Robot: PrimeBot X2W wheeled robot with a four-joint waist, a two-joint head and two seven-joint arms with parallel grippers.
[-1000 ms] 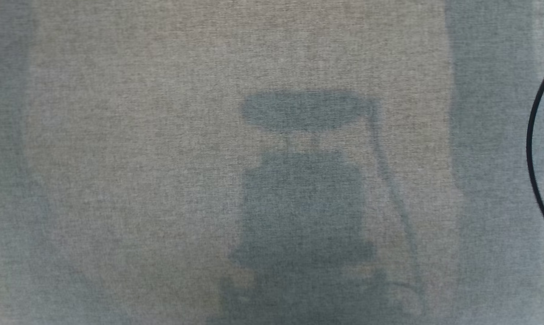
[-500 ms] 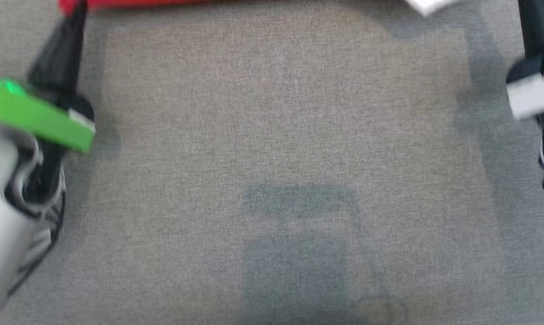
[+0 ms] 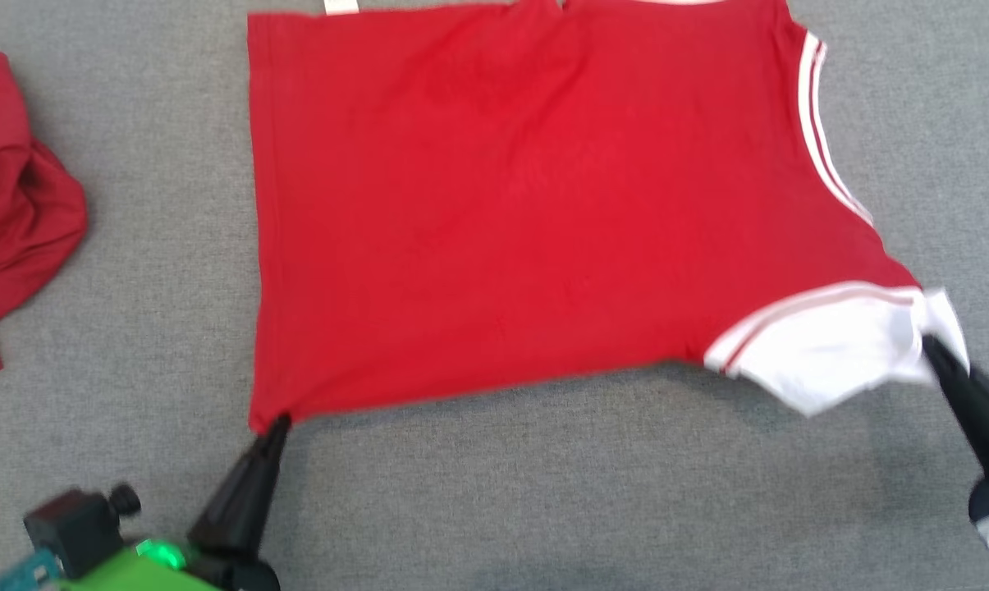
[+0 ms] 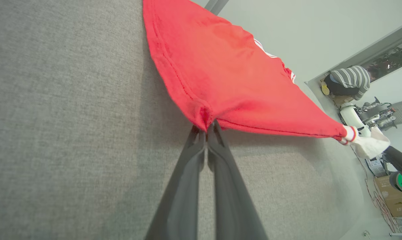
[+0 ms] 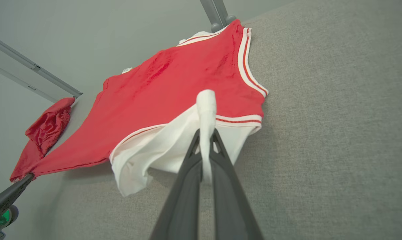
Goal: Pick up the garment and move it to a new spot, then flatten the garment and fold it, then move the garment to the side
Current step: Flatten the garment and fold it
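**A:** Where does the red jersey [image 3: 494, 205] lie?

**B:** It is spread on the grey tabletop [image 3: 543, 492], mostly flat. Its far edge is cut off by the top of the head view. The near hem is stretched between the two arms and is raised a little, with a shadow under it.

**A:** And the end effectors?

**B:** The left end effector [image 3: 277, 423] is clenched on the near left corner of the red fabric. The right end effector [image 3: 927, 346] is clenched on the white side panel [image 3: 822, 353] at the near right corner.

**A:** What do the wrist views add?

**B:** The left wrist view shows its two dark fingers pressed together, with the hem bunched between the tips. Far behind there is a person [image 4: 351, 78] in a striped top, bending down, and some cardboard boxes [image 4: 392, 196]. In the right wrist view a strip of white fabric passes between the fingers and stands up above the tips. This view also shows a small white label [image 5: 126, 70] at the far edge of the jersey.

**A:** And the head view?

**B:** It shows the striped trim [image 3: 814, 139] running along the right armhole. It also shows a crumpled red cloth [image 3: 18, 205] to the left, well apart from the jersey.
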